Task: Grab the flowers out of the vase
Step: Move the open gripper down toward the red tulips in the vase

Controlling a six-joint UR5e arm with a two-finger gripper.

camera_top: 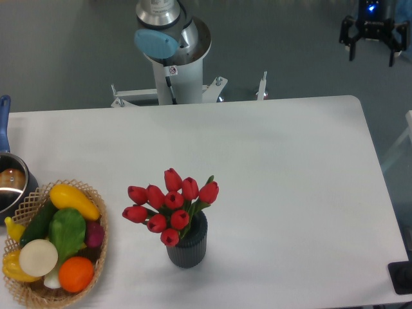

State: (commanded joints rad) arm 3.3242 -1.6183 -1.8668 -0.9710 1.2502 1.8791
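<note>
End effector (371, 58) top right, fingers down and spread apart, holding nothing.

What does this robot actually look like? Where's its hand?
A silver-grey metal arm column with a round light-blue cap rises from a white pedestal bearing a small red-and-white sticker. Its hand is the black two-finger gripper at the top right, a dark boxy body with two thin prongs and a small blue light above. A black cable shows on the pedestal.

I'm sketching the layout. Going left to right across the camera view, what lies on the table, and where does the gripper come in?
Steel pot → vegetable basket → flowers in the vase → gripper, fingers apart, hanging beyond the table's far right corner.
</note>
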